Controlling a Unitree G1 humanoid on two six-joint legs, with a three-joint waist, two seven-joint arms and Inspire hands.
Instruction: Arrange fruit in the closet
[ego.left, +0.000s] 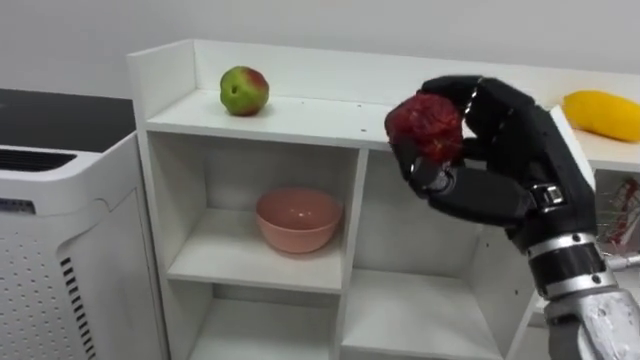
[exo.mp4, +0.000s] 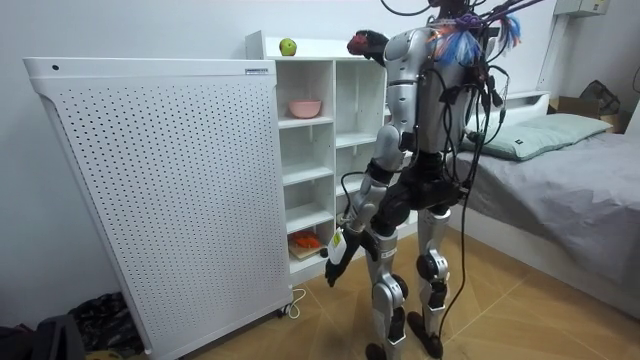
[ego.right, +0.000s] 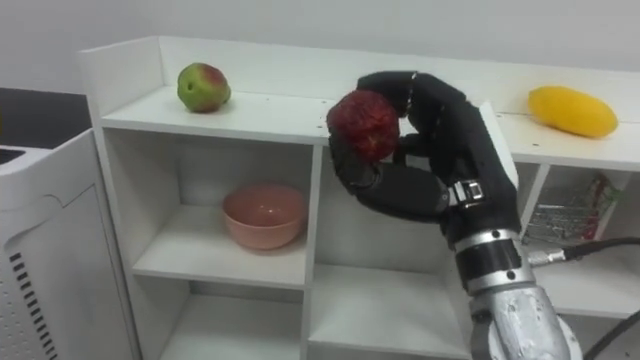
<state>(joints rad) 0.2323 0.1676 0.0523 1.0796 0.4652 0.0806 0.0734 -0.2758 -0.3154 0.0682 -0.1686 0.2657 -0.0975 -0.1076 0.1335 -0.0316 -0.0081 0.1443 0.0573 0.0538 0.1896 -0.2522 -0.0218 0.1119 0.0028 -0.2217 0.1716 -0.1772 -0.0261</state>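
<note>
My right hand (ego.left: 485, 160) is raised in front of the white closet (ego.left: 300, 120), fingers curled round a dark red bumpy fruit (ego.left: 425, 125) at the level of the top shelf's front edge. On that top shelf a green and red apple (ego.left: 244, 90) rests at the left and a yellow mango (ego.left: 604, 113) lies at the right. In the room view my left hand (exo.mp4: 335, 262) hangs low beside my thigh, while the red fruit (exo.mp4: 356, 43) is held up near the closet's top.
A pink bowl (ego.left: 297, 219) sits in the compartment under the apple. A white perforated appliance (ego.left: 60, 250) stands against the closet's left side. Some orange items (exo.mp4: 306, 240) lie on a low shelf. A bed (exo.mp4: 560, 170) stands to my right.
</note>
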